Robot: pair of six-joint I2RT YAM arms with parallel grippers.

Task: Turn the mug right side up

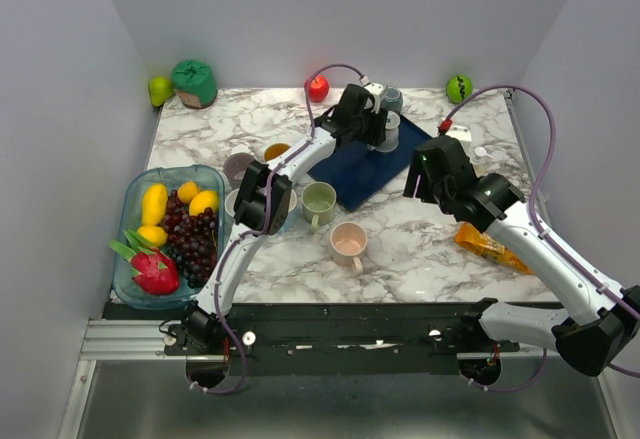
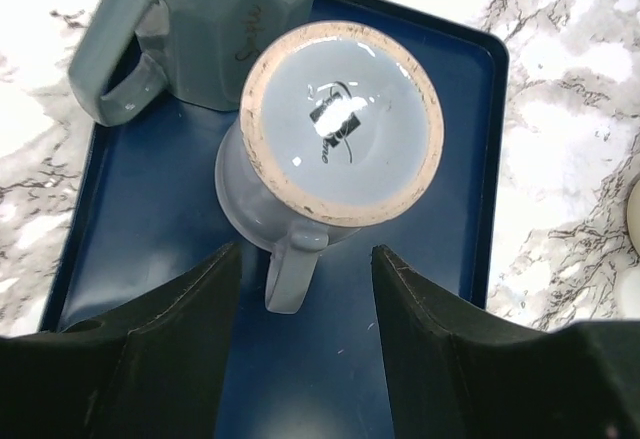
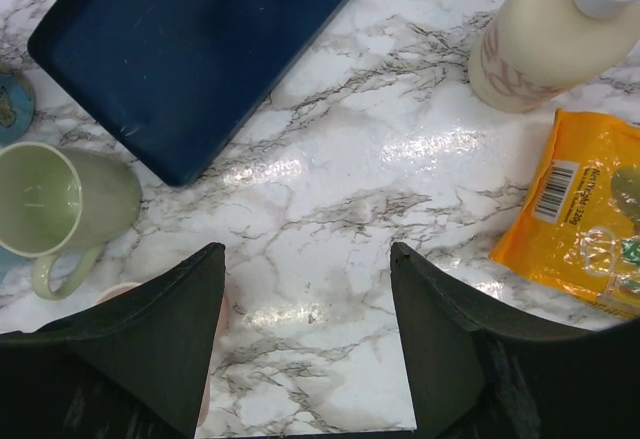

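In the left wrist view's foreground, the left gripper (image 2: 306, 251) hangs released, jaws flanking the handle (image 2: 290, 274) at 6 o'clock of the inverted mug (image 2: 340, 119) on the blue tray (image 2: 150, 259). It is best to descend and pinch that handle squarely, avoiding the upright mug (image 2: 215, 29) at 11 o'clock.

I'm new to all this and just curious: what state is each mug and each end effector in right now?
Blue mug on the tray: upside down, base up.
Green mug: upright, empty.
Pink mug: upright, empty.
Left end effector: open, gripping nothing.
Right end effector: open, gripping nothing.
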